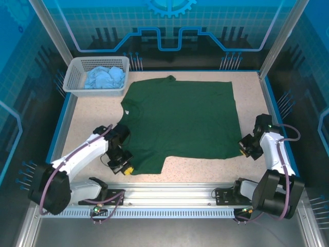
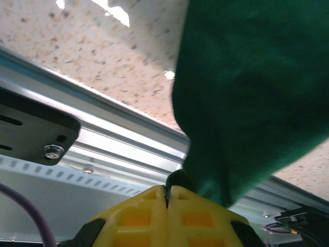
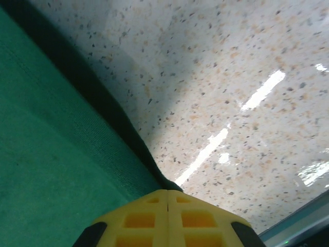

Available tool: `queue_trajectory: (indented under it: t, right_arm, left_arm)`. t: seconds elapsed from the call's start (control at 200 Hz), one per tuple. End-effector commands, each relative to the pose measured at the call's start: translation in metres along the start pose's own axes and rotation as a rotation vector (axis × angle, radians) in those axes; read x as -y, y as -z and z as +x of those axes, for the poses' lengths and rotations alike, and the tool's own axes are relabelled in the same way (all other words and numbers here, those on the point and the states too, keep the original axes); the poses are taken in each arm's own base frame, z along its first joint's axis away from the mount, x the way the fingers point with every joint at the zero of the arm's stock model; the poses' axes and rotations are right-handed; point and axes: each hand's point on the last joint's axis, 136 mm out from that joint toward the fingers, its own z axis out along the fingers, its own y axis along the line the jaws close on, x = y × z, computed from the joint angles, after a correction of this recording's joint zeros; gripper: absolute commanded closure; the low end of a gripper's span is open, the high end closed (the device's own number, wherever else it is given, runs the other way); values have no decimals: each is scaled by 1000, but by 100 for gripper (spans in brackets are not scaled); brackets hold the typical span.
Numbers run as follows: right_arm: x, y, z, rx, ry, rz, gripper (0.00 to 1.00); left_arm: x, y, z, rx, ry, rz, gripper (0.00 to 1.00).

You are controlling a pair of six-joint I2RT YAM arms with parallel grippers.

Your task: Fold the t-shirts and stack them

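Shirt corners pinched: left gripper (image 1: pixel 127 169) and right gripper (image 1: pixel 243 148) both clamped on near edge of green t-shirt (image 1: pixel 180 118) lying flat on table (image 1: pixel 82 128), blue t-shirt (image 1: pixel 105 78) in basket (image 1: pixel 73 77); lift level, keep hem taut, fold away evenly.

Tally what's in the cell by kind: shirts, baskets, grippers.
T-shirts: 2 (dark green t-shirt spread flat; light blue t-shirt crumpled in the basket)
Baskets: 1 (white basket)
Grippers: 2 (left gripper, right gripper)
Total: 5
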Motion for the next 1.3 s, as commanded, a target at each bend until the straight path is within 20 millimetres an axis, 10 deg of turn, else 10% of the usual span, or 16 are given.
queue_trajectory:
  t: [0.0, 0.575, 0.94, 1.296]
  right_arm:
    - [10, 8, -2, 33, -12, 53, 100]
    - [-68, 3, -80, 64, 74, 107, 100]
    - [-95, -37, -116, -4, 85, 200, 100]
    - [-125, -48, -130, -27, 123, 180, 100]
  left_arm:
    - [19, 22, -12, 75, -33, 4, 100]
    - [130, 92, -136, 193, -68, 114, 99]
    - [162, 105, -211, 216, -74, 59, 97]
    - [172, 98, -240, 238, -62, 17, 89]
